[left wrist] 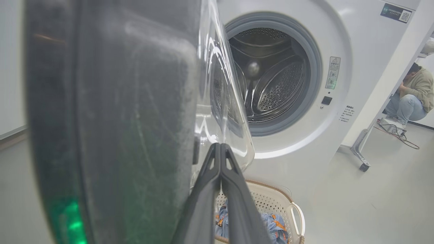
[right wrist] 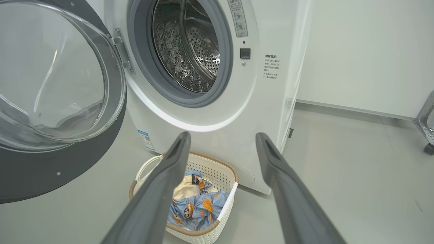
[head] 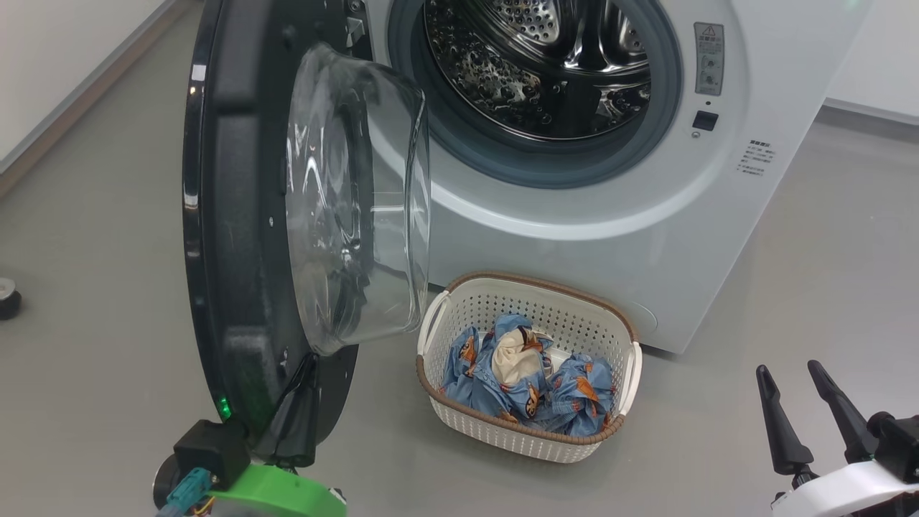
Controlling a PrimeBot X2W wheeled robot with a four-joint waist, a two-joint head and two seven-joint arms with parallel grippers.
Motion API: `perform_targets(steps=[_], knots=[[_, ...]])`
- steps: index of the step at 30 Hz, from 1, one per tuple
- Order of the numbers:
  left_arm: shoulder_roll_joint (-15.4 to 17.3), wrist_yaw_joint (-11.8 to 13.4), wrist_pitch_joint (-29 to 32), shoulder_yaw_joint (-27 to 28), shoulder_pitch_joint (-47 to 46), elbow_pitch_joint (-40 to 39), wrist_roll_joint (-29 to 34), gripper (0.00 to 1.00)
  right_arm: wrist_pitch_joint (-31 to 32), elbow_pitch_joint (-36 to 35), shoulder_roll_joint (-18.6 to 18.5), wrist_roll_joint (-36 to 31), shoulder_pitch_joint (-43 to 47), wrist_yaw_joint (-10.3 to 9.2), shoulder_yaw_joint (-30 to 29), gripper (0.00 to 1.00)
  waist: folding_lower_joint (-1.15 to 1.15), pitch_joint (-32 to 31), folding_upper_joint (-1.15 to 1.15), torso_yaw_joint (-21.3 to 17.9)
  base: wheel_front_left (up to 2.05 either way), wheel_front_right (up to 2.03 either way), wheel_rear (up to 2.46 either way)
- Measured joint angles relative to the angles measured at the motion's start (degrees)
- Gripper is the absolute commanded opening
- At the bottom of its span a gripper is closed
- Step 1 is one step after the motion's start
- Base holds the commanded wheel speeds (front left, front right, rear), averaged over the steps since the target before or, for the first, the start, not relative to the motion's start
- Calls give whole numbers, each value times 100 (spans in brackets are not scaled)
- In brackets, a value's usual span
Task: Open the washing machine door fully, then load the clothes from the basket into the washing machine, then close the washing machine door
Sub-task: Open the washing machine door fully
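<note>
Nearest the camera in the head view, at 7 o'clock, the left jaws are pressed together with nothing between them. Their tips lie against or just beside the inner face of the washing machine door [head: 237, 215], under its glass bowl window [head: 359, 201]; actual contact cannot be made out. At 4 o'clock the right jaws stand spread and empty, well apart from everything.

Between the two arms, at 6 o'clock on the floor [head: 790, 287], the basket [head: 502, 431] sits just in front of the washing machine [head: 617, 237], with the clothes [head: 528, 373] in a blue, orange-printed heap inside it. None has been loaded. Beyond, from 12 to 1 o'clock, the steel drum [head: 531, 72] gapes bare inside its grey gasket [head: 546, 169]. Far off in the left wrist view, a person [left wrist: 415, 91] crouches.

The door-opening step is still under way: the door juts out roughly square to the machine's front, leaving the mouth unobstructed. The left arm should nudge it on wider. After that the right jaws, already parted, need to travel toward 10 o'clock, descend into the basket and close on the top garment.
</note>
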Motion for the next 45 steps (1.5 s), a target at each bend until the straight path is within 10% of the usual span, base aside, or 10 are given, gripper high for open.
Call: perform_targets(steps=[45], knots=[[845,347,42,1486,-460,814,-253,0,0,-25,-181,0,-52,1,267,100,0,343,0,149,0,0,0]])
